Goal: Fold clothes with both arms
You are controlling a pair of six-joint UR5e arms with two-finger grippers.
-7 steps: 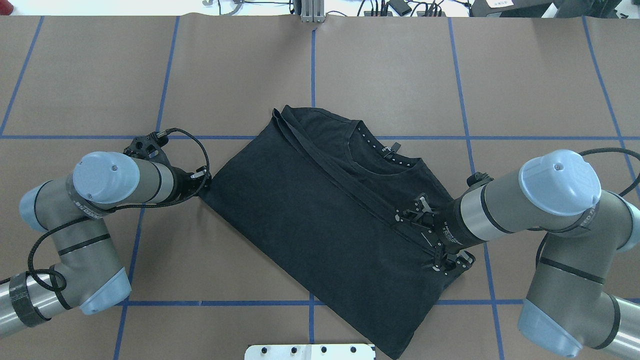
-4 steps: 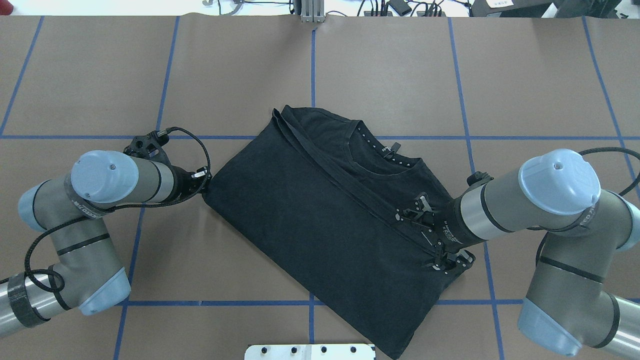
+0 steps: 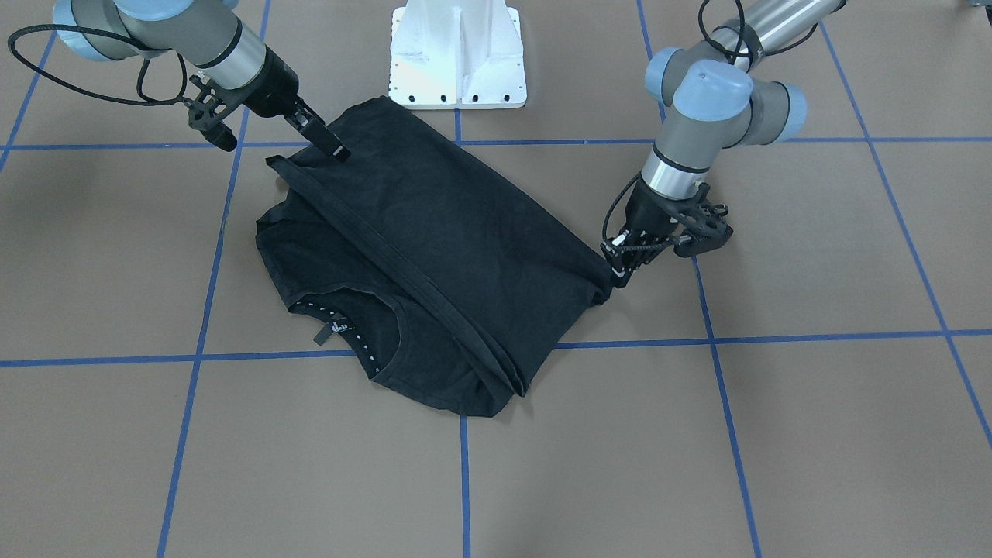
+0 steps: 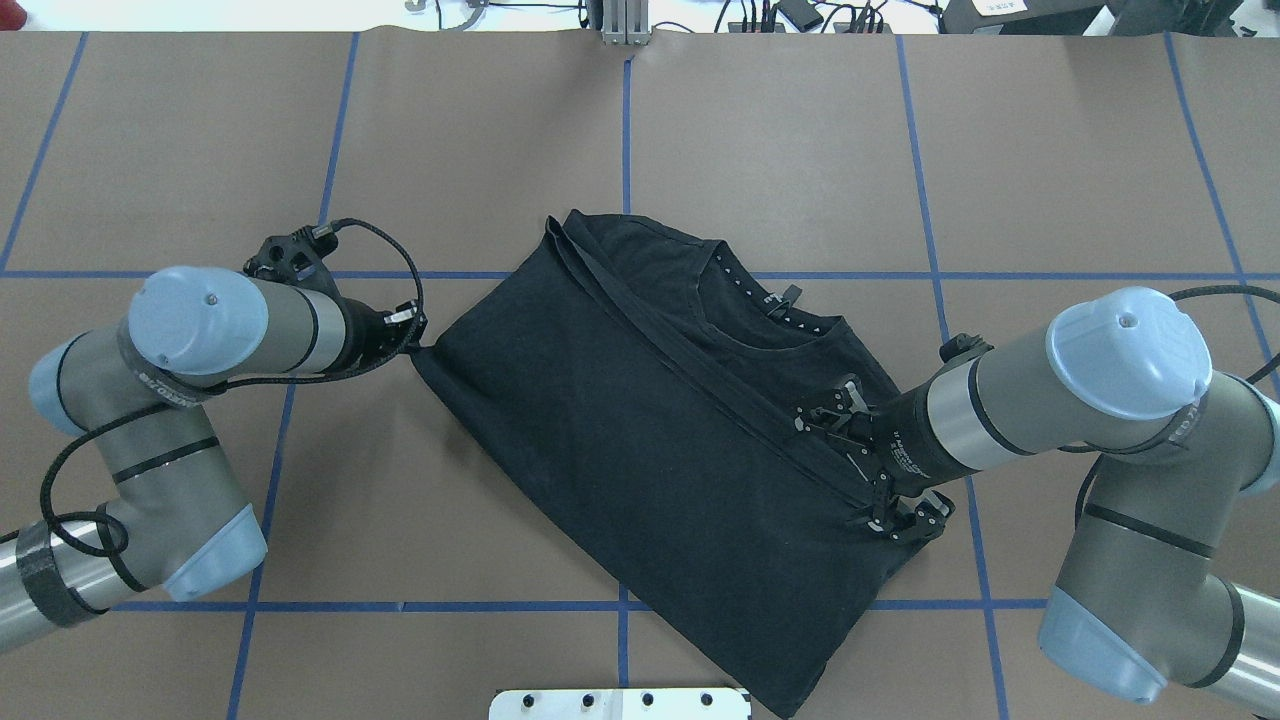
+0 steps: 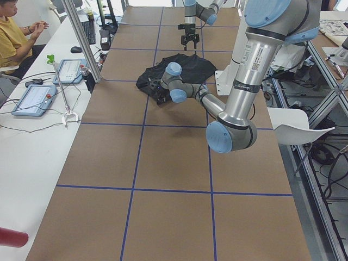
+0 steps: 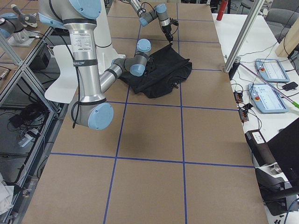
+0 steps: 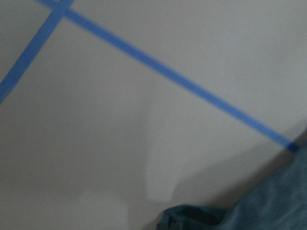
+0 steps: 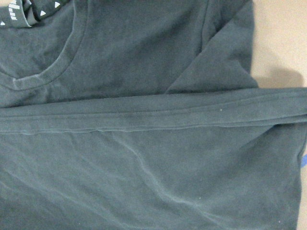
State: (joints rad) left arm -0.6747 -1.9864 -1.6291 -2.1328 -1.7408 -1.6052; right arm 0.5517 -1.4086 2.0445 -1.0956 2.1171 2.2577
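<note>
The clothes are a single black T-shirt, folded and lying diagonally in the middle of the table, also seen from the front. Its white-dotted collar faces away from the robot. My left gripper is shut on the shirt's left corner; in the front-facing view that gripper pinches the same corner low over the table. My right gripper hovers over the shirt's right part with its jaws spread and nothing between them. The right wrist view shows the shirt's collar and a long folded edge close below.
A white bolted base plate sits at the near table edge, just below the shirt. Blue tape lines grid the brown table. In the exterior left view a person sits at a side table with tablets.
The left gripper has moved a little away from the robot, dragging the shirt's left corner with it. The right gripper has shifted slightly and stays open.
</note>
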